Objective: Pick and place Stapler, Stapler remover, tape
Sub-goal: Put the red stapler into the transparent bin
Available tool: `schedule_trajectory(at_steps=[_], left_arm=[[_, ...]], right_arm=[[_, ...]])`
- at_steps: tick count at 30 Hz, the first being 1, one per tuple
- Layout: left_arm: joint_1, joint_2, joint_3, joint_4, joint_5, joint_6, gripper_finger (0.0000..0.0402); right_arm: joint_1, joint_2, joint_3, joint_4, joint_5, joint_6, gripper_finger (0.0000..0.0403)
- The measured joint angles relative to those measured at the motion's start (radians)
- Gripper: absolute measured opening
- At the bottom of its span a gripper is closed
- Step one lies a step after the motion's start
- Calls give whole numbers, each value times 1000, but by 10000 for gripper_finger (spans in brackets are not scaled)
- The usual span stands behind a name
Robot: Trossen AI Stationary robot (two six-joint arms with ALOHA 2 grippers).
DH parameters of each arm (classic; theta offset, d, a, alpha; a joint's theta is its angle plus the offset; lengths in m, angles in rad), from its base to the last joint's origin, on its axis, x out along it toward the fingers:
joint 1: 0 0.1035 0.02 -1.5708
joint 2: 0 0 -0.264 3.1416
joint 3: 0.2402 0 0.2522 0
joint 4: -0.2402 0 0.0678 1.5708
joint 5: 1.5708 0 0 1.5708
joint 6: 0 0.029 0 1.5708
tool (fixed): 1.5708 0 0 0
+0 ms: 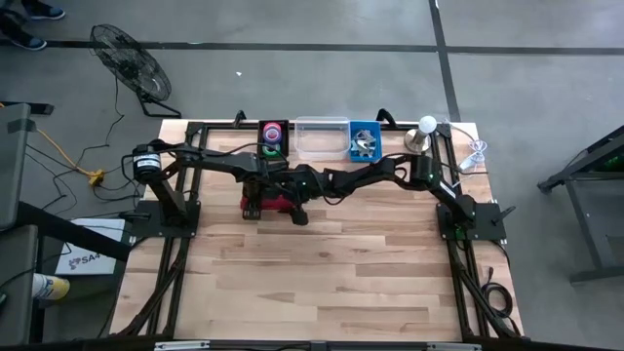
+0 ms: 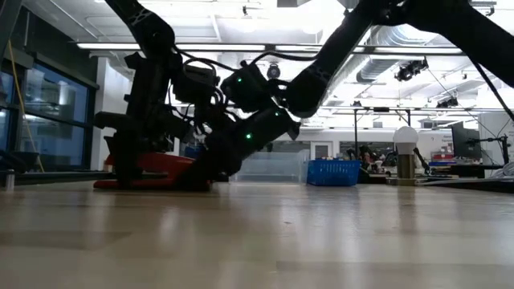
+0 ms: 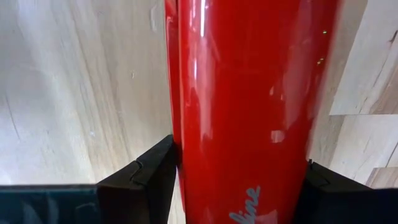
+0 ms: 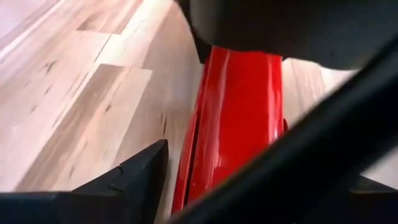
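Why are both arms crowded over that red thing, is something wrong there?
Nothing looks spilled or broken. The odd part is that both arms meet at the red stapler, lying flat on the table. The left claw grips its body, and the right claw straddles the other end, jaws apart.

Pale wooden plank tabletop [image 1: 322, 283]; clear plastic rectangular bin [image 1: 321, 138] and blue plastic basket [image 1: 365, 141] at its far edge; white globe lamp [image 1: 426, 127]; black floor fan [image 1: 129, 60].

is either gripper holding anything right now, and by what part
The left gripper clamps the stapler across its body. The right gripper straddles it, jaws apart.
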Motion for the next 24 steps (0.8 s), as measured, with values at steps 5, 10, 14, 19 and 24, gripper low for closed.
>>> schedule_trajectory(at_steps=[5,10,14,19,24], left_arm=[[0,-1,-3,-7,0,-1,191],[0,-1,-3,-5,1,0,191],[0,0,-4,-4,0,3,214],[-2,0,-4,-12,-18,5,354],[-2,-4,-2,-38,-51,-29,385]], right_arm=[[8,5,12,-53,50,93,255],[4,6,12,-65,28,163,203],[3,3,12,-81,20,171,189],[-4,-32,10,-183,-17,162,189],[-18,-74,8,-269,-59,147,189]])
